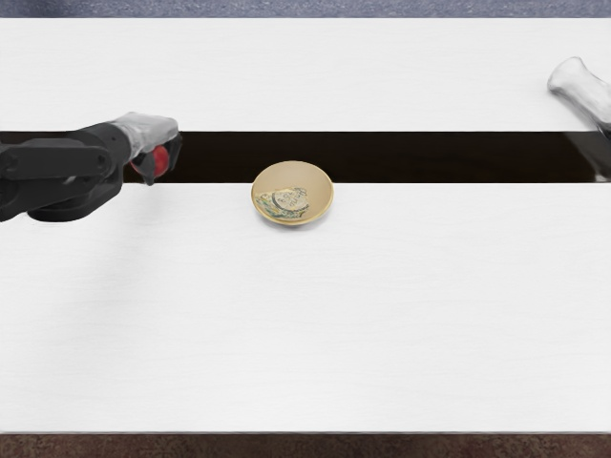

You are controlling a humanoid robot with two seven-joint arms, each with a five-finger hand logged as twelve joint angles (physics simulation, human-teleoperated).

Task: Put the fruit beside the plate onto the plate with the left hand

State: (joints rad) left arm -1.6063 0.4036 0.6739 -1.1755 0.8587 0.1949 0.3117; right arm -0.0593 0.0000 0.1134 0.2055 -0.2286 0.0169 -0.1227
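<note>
We see the red fruit (160,159) gripped in the left hand (145,143), whose fingers curl around it so that only its right side shows. Hand and fruit are off the bench (305,324), over the left end of a dark gap (430,157) that runs across the white surface. The dark left arm (57,176) comes in from the left edge at about the same height.

The plate (327,191), a small golden one, lies well to the right of the fruit and slightly nearer to us. It sits on the near part of the bench with its far rim reaching over the gap's edge. A pale greenish patch shows inside it; we cannot tell whether that is pattern or contents. Between fruit and plate we see only bare bench and the gap.

The right hand (576,84) shows at the top right corner, far from the plate; we cannot tell whether it is open or closed.
</note>
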